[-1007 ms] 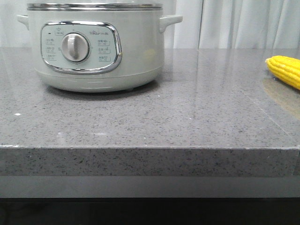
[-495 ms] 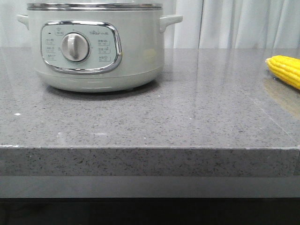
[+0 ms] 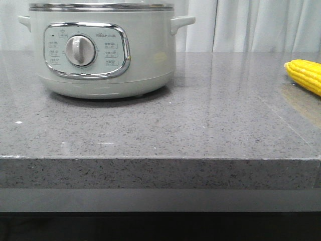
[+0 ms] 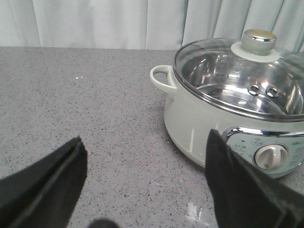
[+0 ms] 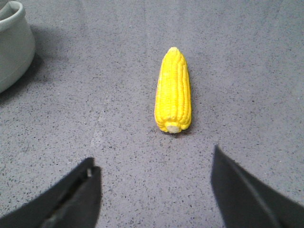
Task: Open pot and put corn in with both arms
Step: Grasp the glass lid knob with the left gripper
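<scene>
The pale green-grey pot (image 3: 103, 52) stands at the back left of the grey stone counter, dial facing front. In the left wrist view the pot (image 4: 199, 123) carries a glass lid (image 4: 242, 76) with a round silver knob (image 4: 259, 40). My left gripper (image 4: 145, 142) is open and empty over bare counter, short of the pot. The yellow corn (image 3: 305, 75) lies at the right edge of the front view. In the right wrist view the corn (image 5: 173, 90) lies on the counter, end toward me. My right gripper (image 5: 152, 164) is open and empty, short of the corn.
The counter's front edge (image 3: 160, 158) runs across the front view. White curtains (image 3: 251, 25) hang behind the counter. A pot side handle (image 4: 161, 78) sticks out toward the bare counter in the left wrist view. The pot's side (image 5: 12, 42) shows in the right wrist view.
</scene>
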